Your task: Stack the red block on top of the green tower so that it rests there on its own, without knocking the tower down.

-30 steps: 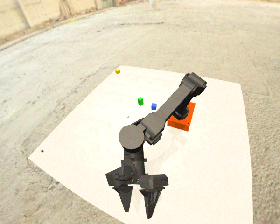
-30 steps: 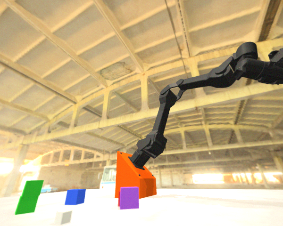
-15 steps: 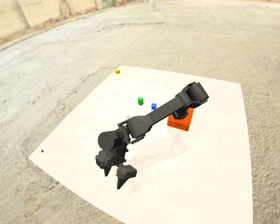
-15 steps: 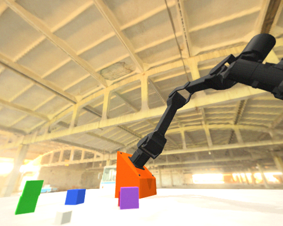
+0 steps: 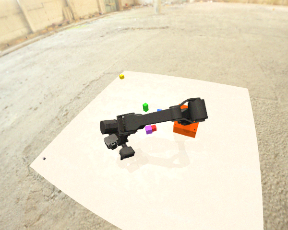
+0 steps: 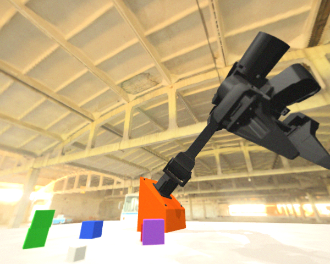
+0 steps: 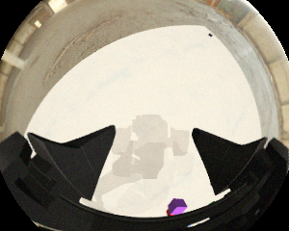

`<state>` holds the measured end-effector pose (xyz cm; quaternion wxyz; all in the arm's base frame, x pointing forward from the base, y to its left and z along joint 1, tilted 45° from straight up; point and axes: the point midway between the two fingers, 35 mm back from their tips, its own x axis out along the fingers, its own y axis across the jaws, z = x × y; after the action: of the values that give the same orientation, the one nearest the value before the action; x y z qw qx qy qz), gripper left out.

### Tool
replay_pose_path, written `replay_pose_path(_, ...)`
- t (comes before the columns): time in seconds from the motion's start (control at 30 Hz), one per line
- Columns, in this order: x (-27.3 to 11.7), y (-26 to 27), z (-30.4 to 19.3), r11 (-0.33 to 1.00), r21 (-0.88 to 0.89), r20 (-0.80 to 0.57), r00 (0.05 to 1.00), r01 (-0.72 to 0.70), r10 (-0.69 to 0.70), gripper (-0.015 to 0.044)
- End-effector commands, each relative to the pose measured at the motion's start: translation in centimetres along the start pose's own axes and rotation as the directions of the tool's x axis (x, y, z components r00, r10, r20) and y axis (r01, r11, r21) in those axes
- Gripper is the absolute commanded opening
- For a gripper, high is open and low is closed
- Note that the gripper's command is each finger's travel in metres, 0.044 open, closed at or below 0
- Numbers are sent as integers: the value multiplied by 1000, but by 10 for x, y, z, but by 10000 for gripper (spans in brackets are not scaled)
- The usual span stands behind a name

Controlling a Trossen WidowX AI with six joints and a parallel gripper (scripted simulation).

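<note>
Seven small blocks are sitting on the white table. One red block is touching one purple block. One blue block is lying near the arm's base, and one yellow block is resting at the table's far edge. One pale grey block is showing in the exterior view. Two green blocks are standing one upon the other, making one green tower. One orange base is carrying one dark arm.

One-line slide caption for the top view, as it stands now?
Arm stretched high over the white mat, open gripper empty, red block touching a purple block, green tower standing apart.
</note>
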<state>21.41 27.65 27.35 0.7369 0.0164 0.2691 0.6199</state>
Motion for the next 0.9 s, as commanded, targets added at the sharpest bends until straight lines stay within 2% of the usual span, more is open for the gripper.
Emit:
replay_pose_path(0.0, -5, -35, -32, 997, 19, -80, 994, 71, -69, 440)
replay_pose_path(0.2, -24, -80, -89, 987, 61, -213, 968, 151, -135, 440)
replay_pose_path(0.4, -49, -106, -145, 975, 120, -327, 934, 188, -140, 440)
replay_pose_path(0.63, -79, -112, -205, 959, 215, -415, 906, 184, -81, 440)
replay_pose_path(0.87, -102, -98, -248, 937, 319, -434, 901, 141, 12, 440)
